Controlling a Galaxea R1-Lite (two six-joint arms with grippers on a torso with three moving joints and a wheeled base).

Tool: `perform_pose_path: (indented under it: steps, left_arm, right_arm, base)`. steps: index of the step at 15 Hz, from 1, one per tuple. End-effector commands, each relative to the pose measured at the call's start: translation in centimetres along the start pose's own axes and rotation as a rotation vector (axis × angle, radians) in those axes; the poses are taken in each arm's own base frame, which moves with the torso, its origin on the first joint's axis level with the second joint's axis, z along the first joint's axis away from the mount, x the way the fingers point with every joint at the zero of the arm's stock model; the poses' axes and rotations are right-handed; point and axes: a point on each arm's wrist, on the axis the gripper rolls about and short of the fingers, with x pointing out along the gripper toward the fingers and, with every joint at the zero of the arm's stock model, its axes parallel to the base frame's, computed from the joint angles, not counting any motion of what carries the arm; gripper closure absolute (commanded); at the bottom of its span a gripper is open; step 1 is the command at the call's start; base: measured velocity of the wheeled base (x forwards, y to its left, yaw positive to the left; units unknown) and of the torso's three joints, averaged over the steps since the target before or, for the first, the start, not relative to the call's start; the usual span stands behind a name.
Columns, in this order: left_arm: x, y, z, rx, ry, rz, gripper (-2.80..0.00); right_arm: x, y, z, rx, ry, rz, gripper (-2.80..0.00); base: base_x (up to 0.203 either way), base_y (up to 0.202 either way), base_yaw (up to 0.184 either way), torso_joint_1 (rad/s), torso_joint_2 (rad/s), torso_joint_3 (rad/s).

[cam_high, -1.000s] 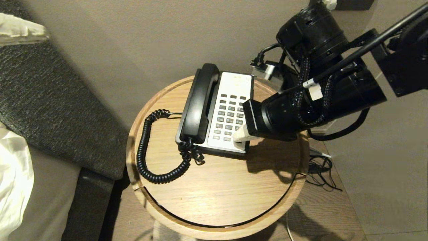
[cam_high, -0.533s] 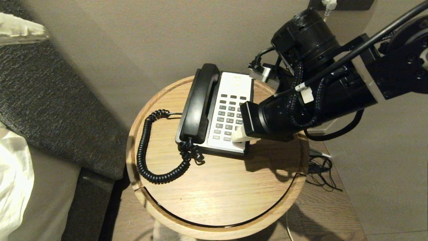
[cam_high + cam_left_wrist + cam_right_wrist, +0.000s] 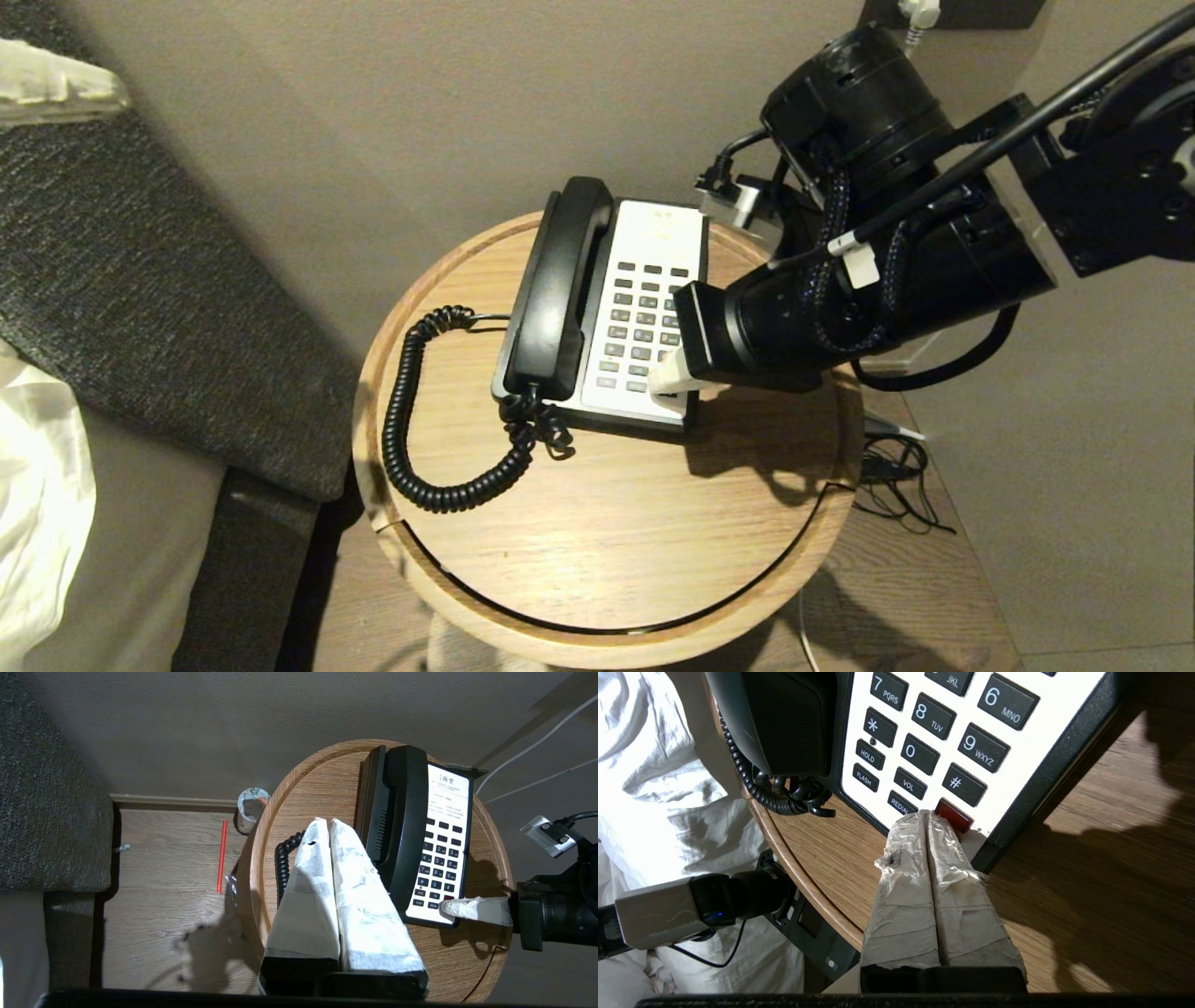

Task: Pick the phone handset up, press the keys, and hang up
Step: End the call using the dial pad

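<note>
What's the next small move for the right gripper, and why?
Probably lift the right gripper straight off the phone base. Its shut tips sit at the red key, and the phone handset is already in its cradle.

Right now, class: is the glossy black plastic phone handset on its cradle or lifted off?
On its cradle: the glossy black plastic phone handset lies along the black-and-white phone base, no pincer holding it.

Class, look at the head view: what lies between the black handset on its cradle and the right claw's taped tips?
The keypad of the phone base: rows of dark keys separate the handset from the right claw, clearest in the head view.
</note>
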Motion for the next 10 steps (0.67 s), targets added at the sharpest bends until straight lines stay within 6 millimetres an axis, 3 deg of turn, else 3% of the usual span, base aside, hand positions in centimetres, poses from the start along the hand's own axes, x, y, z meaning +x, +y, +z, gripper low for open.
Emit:
perform_pose_path:
  steps: [1, 7, 10]
  left_arm:
    - [0.0, 0.0, -0.1, -0.001, 0.003, 0.003, 0.00]
    - [0.0, 0.1, -0.3, 0.003, 0.012, 0.007, 0.00]
    - [-0.2, 0.2, -0.3, 0.000, 0.007, 0.006, 0.00]
  right_arm:
    - [0.0, -0.4, 0.0, 0.010, 0.003, -0.013, 0.00]
    - [0.4, -0.5, 0.0, 0.012, 0.001, -0.014, 0.00]
    - [-0.7, -0.3, 0.0, 0.015, -0.022, -0.001, 0.00]
  base:
    - [0.000, 0.000, 0.000, 0.000, 0.00, 0.000]
    - [0.000, 0.000, 0.000, 0.000, 0.00, 0.000]
    - [0.000, 0.000, 0.000, 0.000, 0.00, 0.000]
